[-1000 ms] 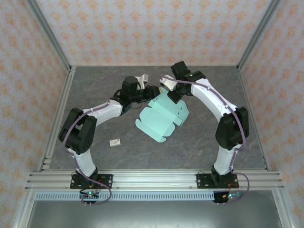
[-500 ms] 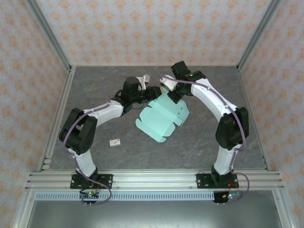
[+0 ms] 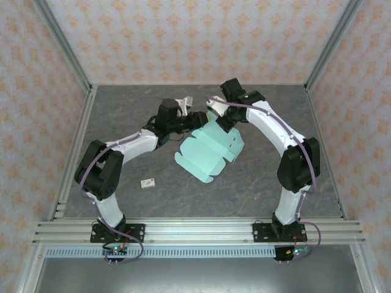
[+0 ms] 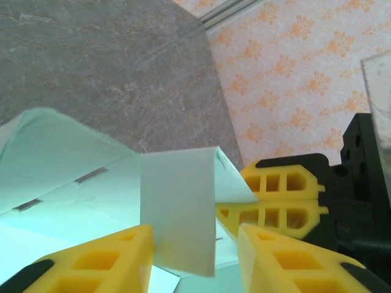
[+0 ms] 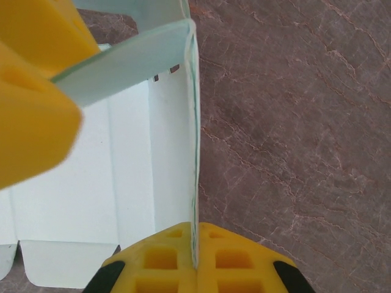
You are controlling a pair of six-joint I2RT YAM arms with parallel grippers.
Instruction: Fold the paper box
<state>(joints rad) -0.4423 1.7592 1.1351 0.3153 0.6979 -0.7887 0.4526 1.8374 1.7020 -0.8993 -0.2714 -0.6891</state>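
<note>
Grey, stone-looking table (image 3: 263,183) is carrying the scene in the top view, with orange-patterned wallpaper (image 3: 183,36) standing around it. The paper box (image 3: 211,151) is lying as a mostly flat mint-blue sheet just in front of both grippers, and its far end is lifting up to them. The left gripper (image 3: 197,119) and the right gripper (image 3: 218,120) are meeting at that raised end, close beside each other. A small white tag (image 3: 147,182) is lying well apart, toward the left arm's base.

From the left wrist, the left fingers (image 4: 98,259) are standing moderately apart, and an upright flap (image 4: 178,210) of the sheet is rising between them. It is sitting near one pad, and I am not seeing it pinched. Just beyond the fingertips, the right gripper's yellow fingers are pressing together on a corner of the paper.

From the right wrist, the right fingers (image 5: 165,259) are pressing shut on the thin edge of a raised part of the sheet, which is running straight away from the fingertips. Beyond it, the left gripper's blurred fingers are showing, with the flap coming out between them.

By my judgement the folding is only starting. One end is being raised along its creases, while the other flaps and tabs are lying unfolded, so the walls and the closing are remaining to do.
</note>
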